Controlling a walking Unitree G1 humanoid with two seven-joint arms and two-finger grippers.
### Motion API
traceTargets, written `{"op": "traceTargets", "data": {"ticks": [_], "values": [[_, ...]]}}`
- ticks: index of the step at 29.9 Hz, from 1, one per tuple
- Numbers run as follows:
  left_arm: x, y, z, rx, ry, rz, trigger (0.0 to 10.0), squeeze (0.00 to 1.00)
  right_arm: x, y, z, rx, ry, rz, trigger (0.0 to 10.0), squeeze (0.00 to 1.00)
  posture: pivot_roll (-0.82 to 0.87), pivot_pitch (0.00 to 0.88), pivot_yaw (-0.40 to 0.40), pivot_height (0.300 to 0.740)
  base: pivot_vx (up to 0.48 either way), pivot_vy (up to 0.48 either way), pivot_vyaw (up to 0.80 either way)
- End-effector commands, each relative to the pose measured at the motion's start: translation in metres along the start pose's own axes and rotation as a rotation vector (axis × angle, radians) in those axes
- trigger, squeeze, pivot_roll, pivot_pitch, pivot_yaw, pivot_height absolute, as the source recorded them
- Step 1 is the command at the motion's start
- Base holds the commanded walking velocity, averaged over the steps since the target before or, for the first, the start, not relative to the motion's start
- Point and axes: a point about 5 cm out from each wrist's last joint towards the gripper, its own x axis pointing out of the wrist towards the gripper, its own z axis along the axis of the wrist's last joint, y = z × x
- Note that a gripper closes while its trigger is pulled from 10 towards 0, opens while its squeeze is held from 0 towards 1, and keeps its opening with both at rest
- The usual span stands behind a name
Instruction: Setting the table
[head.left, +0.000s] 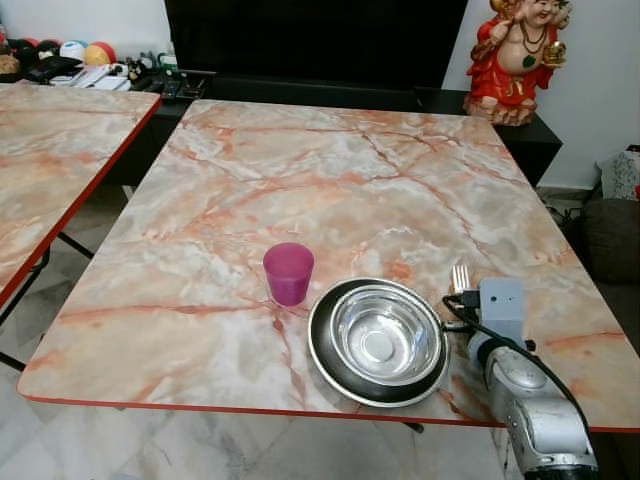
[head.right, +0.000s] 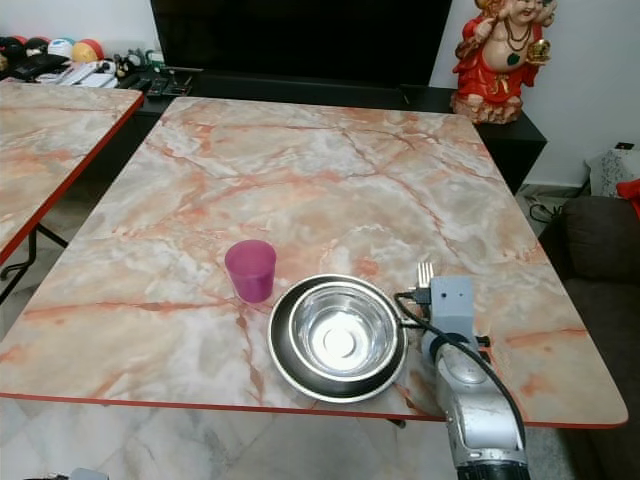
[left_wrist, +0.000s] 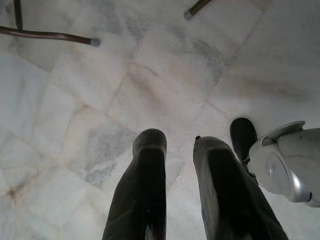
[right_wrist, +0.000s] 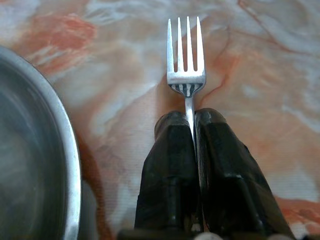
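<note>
Right gripper (right_wrist: 191, 127) clenched on silver metal fork (right_wrist: 186, 75), just right of steel bowl (head.left: 378, 337).
Pink plastic cup (head.left: 288, 272) left of bowl on marble table (head.left: 300, 170); left gripper (left_wrist: 180, 150) fingers apart over floor.

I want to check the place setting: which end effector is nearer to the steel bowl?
Right. The right end effector holds a fork on the table just beside the bowl. The left end effector hangs low over the floor, away from it.

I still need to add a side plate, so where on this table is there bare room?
The table is bare across its far half and left of the pink cup. The near right is crowded: bowl on its plate, with the right gripper holding the fork beside it.
</note>
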Motion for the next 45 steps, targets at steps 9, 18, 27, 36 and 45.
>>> {"op": "traceTargets", "data": {"ticks": [9,18,27,36,45], "values": [[-0.004,-0.005,-0.013,0.021,0.046,-0.021,10.0,0.0,0.004,0.002,-0.006,0.016,-0.006,0.022,10.0,0.0,0.06,0.162,-0.026,0.74,0.0,0.0,0.0],[-0.004,-0.007,-0.011,0.019,0.039,-0.024,10.0,0.0,0.006,0.005,-0.004,0.026,-0.04,0.02,10.0,0.0,0.06,0.168,-0.027,0.74,0.0,0.0,0.0],[-0.004,-0.004,-0.013,0.021,0.047,-0.012,10.0,0.0,0.005,0.002,0.016,0.051,-0.148,0.004,10.0,0.0,0.06,0.172,-0.024,0.74,0.0,0.0,0.0],[-0.004,-0.003,-0.013,0.022,0.048,-0.009,10.0,0.0,0.005,0.001,0.023,0.054,-0.178,0.004,10.0,0.0,0.06,0.172,-0.029,0.74,0.0,0.0,0.0],[-0.004,-0.004,-0.013,0.017,0.048,-0.005,10.0,0.0,0.002,-0.011,0.041,0.128,-0.256,-0.003,10.0,0.0,0.06,0.176,-0.033,0.74,0.0,0.0,0.0]]}}
